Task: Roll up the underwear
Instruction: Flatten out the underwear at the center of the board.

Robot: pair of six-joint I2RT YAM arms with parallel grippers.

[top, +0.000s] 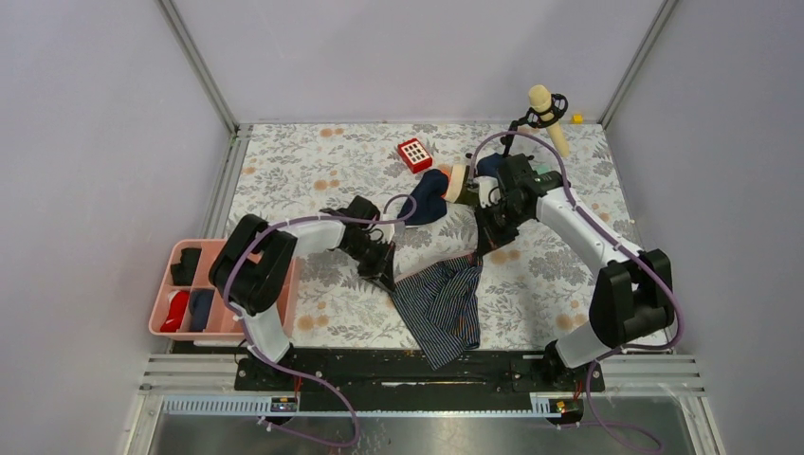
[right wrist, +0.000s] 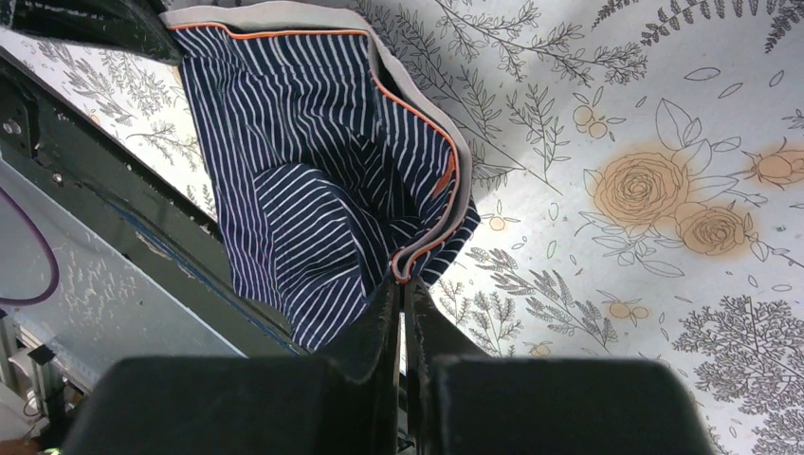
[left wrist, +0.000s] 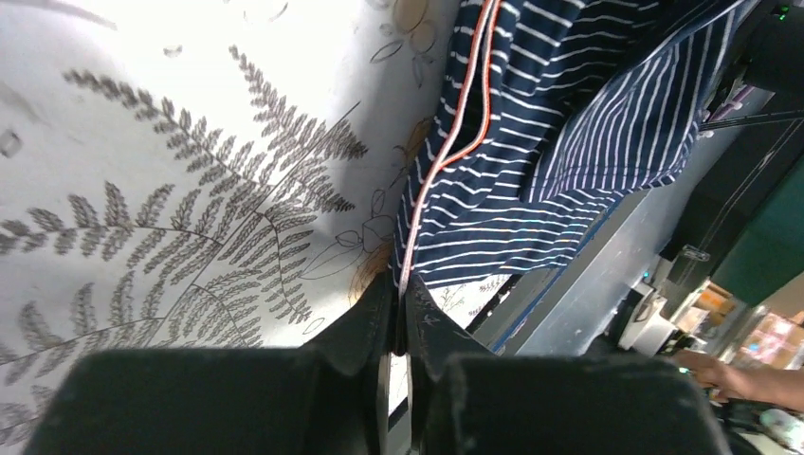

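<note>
The underwear (top: 438,305), navy with thin pale stripes and a grey, orange-piped waistband, hangs stretched between my two grippers, its lower part draped toward the table's near edge. My left gripper (top: 385,281) is shut on the waistband's left end; in the left wrist view the jaws (left wrist: 400,286) pinch the orange-edged band, and the striped cloth (left wrist: 569,114) spreads beyond them. My right gripper (top: 486,248) is shut on the waistband's right corner. In the right wrist view its jaws (right wrist: 403,284) clamp the folded band, with the cloth (right wrist: 313,171) hanging to the left.
A pink tray (top: 163,289) with compartments sits at the left by the left arm's base. Behind the grippers lie a plain navy cloth (top: 427,194), a red block (top: 414,154) and more garments. A pale-headed tool (top: 548,114) stands at the back right. The black rail (top: 398,365) lines the near edge.
</note>
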